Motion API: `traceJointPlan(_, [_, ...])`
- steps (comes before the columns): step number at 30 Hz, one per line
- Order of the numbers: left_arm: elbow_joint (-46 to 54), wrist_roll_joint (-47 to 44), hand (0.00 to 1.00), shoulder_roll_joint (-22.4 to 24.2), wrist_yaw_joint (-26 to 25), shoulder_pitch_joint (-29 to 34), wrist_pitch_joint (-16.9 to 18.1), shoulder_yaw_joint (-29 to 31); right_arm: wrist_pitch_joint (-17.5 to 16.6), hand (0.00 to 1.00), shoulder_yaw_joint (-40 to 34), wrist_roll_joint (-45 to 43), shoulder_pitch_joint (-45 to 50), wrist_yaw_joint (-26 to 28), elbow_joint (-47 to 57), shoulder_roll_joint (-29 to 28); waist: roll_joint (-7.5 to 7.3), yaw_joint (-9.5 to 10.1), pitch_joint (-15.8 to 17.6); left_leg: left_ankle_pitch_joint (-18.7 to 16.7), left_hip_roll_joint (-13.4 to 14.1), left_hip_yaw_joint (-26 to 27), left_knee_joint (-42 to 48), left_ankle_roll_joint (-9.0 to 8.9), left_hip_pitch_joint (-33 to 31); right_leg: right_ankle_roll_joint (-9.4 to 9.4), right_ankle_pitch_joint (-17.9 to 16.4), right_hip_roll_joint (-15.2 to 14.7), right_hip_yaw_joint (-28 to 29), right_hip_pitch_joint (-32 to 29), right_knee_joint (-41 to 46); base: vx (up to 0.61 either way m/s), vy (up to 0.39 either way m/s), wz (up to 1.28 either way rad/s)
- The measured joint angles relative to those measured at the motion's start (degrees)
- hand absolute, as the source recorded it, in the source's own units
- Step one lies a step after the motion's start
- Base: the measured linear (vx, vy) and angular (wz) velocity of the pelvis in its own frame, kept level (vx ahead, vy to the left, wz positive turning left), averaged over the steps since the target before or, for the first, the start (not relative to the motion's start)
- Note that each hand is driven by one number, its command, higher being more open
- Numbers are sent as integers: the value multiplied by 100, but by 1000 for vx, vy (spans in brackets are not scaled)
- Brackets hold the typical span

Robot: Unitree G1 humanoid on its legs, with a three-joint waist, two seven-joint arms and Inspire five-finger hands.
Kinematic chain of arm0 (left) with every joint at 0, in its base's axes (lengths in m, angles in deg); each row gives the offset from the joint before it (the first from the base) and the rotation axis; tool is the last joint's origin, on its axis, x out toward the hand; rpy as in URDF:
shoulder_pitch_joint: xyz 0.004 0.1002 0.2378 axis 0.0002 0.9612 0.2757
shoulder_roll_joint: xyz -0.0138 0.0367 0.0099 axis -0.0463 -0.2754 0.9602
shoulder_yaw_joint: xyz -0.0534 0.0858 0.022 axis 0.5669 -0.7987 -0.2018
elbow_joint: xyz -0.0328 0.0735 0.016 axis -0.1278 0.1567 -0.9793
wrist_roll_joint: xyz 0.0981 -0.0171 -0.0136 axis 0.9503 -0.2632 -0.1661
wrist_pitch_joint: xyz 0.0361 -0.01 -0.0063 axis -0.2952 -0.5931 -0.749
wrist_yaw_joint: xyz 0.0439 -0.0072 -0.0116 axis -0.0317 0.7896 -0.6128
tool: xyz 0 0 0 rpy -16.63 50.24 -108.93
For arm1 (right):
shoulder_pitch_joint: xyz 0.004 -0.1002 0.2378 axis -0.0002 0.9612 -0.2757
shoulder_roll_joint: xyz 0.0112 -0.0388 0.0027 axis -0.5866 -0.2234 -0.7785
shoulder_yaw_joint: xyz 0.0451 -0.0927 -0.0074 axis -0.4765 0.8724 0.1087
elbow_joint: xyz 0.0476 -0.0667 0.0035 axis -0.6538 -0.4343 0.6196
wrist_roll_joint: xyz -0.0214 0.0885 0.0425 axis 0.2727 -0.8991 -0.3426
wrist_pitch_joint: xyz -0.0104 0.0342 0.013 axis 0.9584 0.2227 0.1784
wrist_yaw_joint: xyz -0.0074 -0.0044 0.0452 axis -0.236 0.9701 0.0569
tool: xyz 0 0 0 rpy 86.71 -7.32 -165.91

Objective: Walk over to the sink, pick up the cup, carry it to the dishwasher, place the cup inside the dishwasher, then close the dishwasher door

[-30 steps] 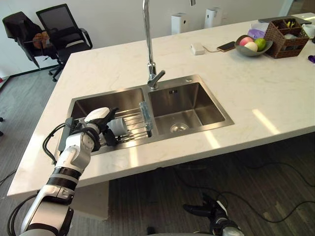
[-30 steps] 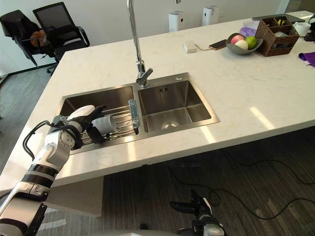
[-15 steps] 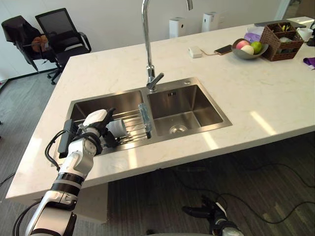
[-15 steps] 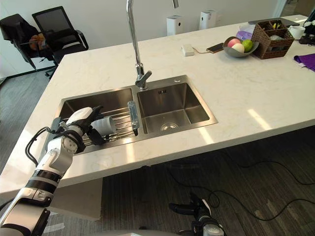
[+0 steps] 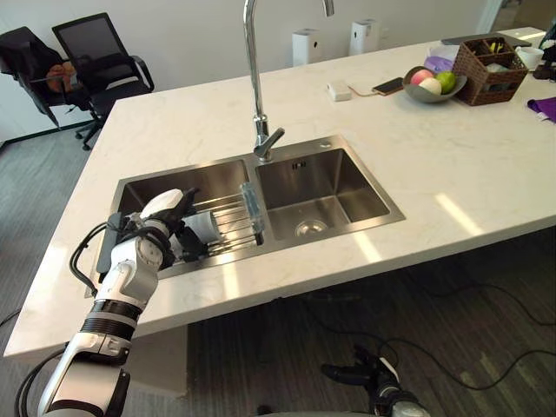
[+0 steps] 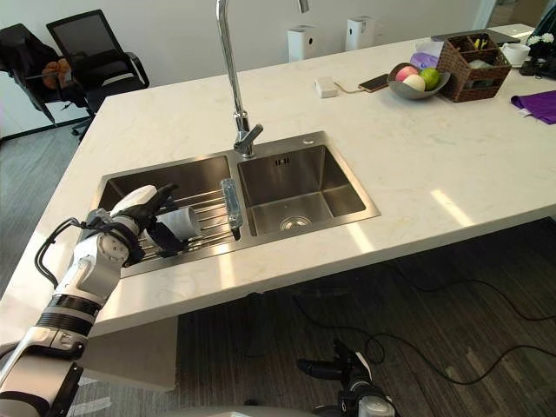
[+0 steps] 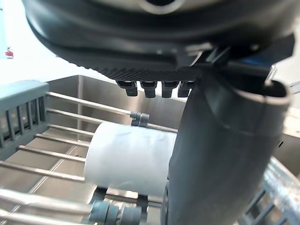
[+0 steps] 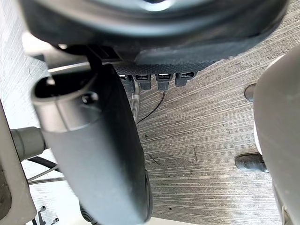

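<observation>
A white cup [image 5: 206, 228] lies on its side on a wire rack [image 5: 233, 217] in the left basin of the steel sink [image 5: 382, 187]. My left hand [image 5: 161, 233] reaches into that basin, its fingers above the cup and its dark thumb below and beside it. In the left wrist view the cup [image 7: 131, 157] rests on the rack bars past my thumb [image 7: 220, 154]; the fingers are straight and not closed round it. Low beside me, my right hand [image 5: 365, 378] hangs open over the dark floor.
A tall faucet [image 5: 254, 78] stands behind the sink. A fruit bowl [image 5: 433, 82], a wicker basket [image 5: 497, 59], a phone [image 5: 388, 85] and a purple cloth [image 6: 534, 102] sit at the counter's far right. Office chairs [image 5: 100, 61] stand beyond the far left corner.
The whole picture has shifted a little as the camera moved. My left hand stays at the cup on the rack; the cup has not moved.
</observation>
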Motion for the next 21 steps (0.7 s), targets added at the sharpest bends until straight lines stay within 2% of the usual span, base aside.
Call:
traceJointPlan(11, [-6, -5, 100, -122, 22, -367, 14, 3, -7, 100, -6, -1, 10, 113, -1, -3, -16, -4, -9, -1, 6, 79, 0, -1, 17, 0, -1, -1, 56, -34, 46, -3, 0, -1])
traceJointPlan(17, [-162, 478, 100, -125, -282, -396, 358, 3, -70, 100, -22, -3, 17, 174, -1, -12, -19, -24, -11, -2, 12, 132, -1, -2, 23, 0, -2, -1, 142, -94, 99, -11, 3, -7])
traceJointPlan(21, [-287, 736, 100, -95, -320, -390, 398, 2, -142, 100, -23, -5, 28, 204, -6, -19, -35, -31, -2, -2, 15, 140, -1, -2, 25, 0, -1, 0, 151, -113, 107, -2, 1, -1])
